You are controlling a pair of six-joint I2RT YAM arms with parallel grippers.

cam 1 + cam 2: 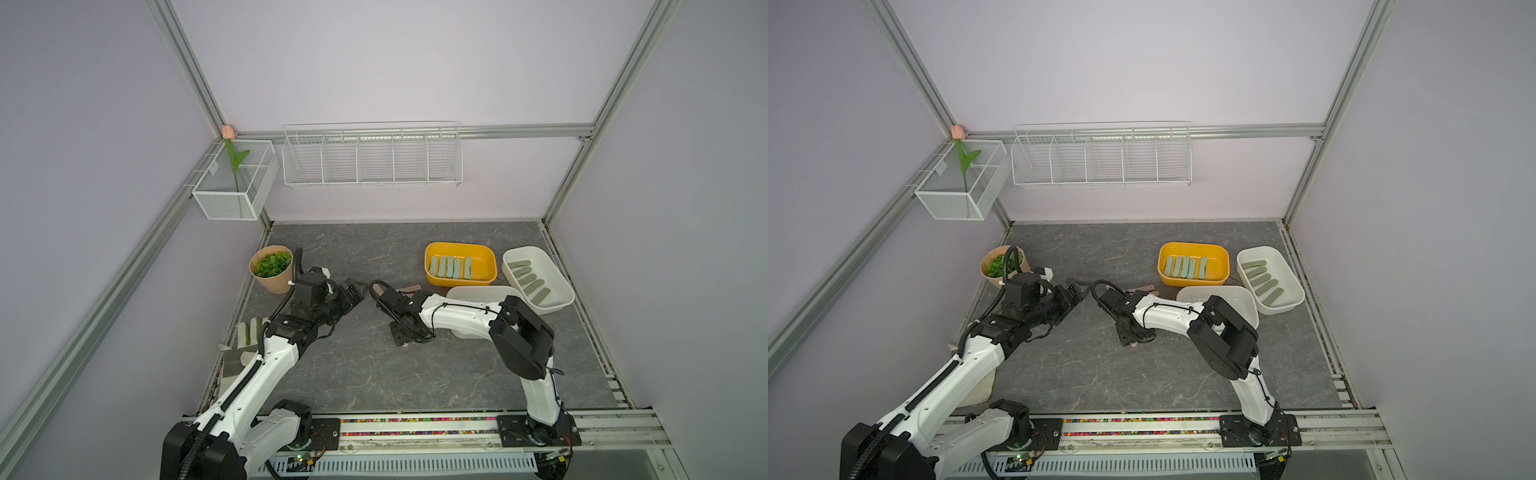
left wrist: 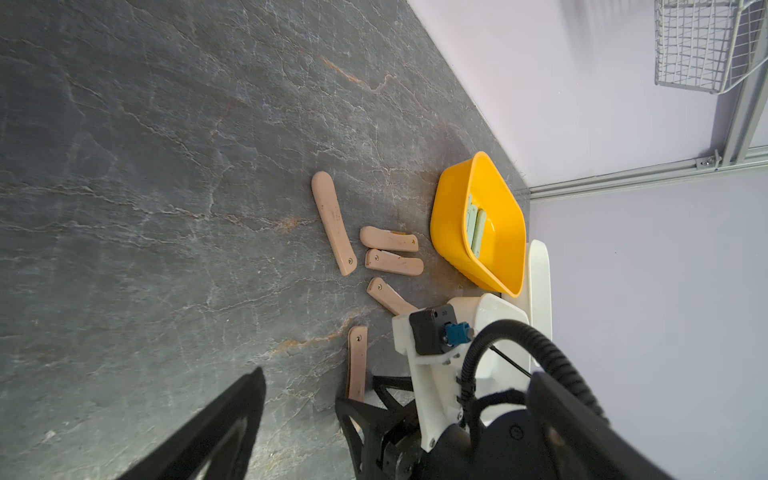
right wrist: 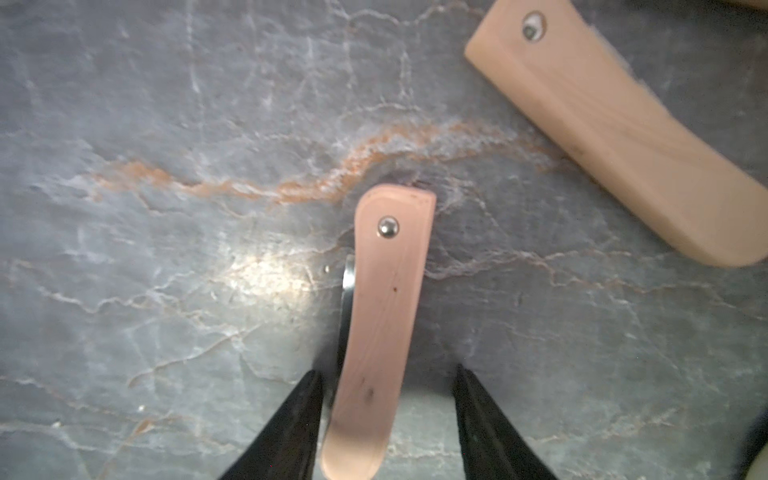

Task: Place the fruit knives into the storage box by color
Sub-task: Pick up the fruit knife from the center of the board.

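A potted plant stands near a glove.

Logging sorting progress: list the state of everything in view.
right gripper: open, straddling one pink knife on the table
left gripper: open, empty
other pink knives: four, loose on table
teal knives: five in yellow box
olive knives: five in white box
second white box: visible part empty
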